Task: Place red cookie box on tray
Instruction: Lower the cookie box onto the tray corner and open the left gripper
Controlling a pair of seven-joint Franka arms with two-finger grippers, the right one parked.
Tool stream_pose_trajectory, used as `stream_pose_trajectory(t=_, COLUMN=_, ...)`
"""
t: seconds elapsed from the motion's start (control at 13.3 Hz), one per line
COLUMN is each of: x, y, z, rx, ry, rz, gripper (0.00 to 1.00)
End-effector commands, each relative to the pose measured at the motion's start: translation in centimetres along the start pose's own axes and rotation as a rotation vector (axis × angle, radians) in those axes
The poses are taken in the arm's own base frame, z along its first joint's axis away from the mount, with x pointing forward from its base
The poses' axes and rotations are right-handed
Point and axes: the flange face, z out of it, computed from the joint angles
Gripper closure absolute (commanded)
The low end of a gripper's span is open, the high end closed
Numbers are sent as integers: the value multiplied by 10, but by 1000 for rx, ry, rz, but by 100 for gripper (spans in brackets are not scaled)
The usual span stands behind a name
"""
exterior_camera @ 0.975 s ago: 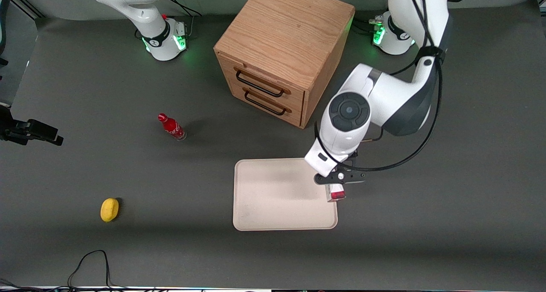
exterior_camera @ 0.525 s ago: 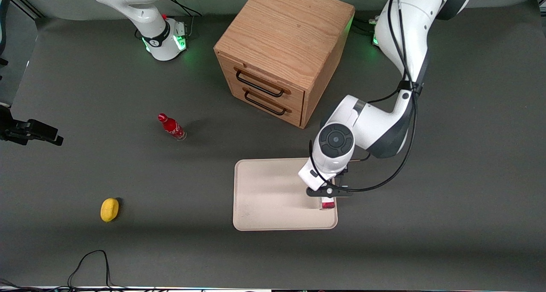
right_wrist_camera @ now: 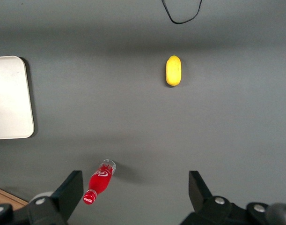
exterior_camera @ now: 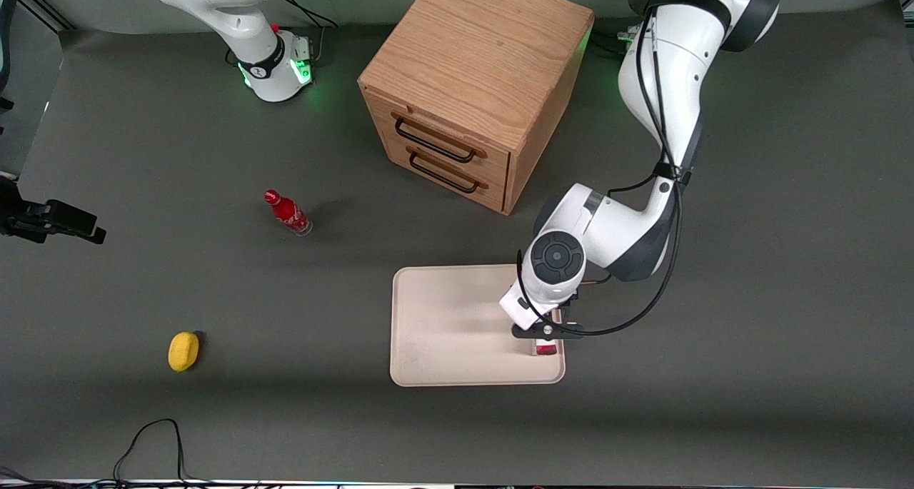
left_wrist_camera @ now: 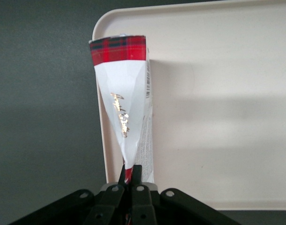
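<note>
The red cookie box [left_wrist_camera: 125, 93] hangs on end from my gripper [left_wrist_camera: 130, 174], whose fingers are shut on its upper edge. Its red tartan end points down at the tray [left_wrist_camera: 217, 117], just inside the rim near one corner. In the front view the gripper [exterior_camera: 545, 334] is low over the cream-white tray [exterior_camera: 450, 325], at its edge toward the working arm's end, with only a small red bit of the box [exterior_camera: 547, 349] showing under the wrist. Whether the box touches the tray floor I cannot tell.
A wooden drawer cabinet [exterior_camera: 475, 82] stands farther from the front camera than the tray. A small red bottle [exterior_camera: 287, 213] and a yellow lemon-like object [exterior_camera: 183, 350] lie toward the parked arm's end of the table. A black cable [exterior_camera: 153, 442] loops near the front edge.
The gripper with the box has dropped lower. The arm has stretched down toward the tray.
</note>
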Motion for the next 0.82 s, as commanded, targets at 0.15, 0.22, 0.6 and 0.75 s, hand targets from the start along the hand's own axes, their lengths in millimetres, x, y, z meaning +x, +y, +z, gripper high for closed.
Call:
stream_pose_trajectory(t=0.15, x=4, y=2, z=3, rx=-17, ry=29, rz=-38, gripper=100)
stream_pose_trajectory(t=0.22, x=6, y=-1, z=6, rx=-13, ry=32, rz=-40, gripper=100)
stream_pose_trajectory(t=0.6, x=15, y=-6, z=9, rx=-32, ry=66, rz=-44, gripper=100)
stream_pose_trajectory(t=0.75, x=15, y=-6, z=7, rx=-34, ry=68, rz=-40, gripper=100)
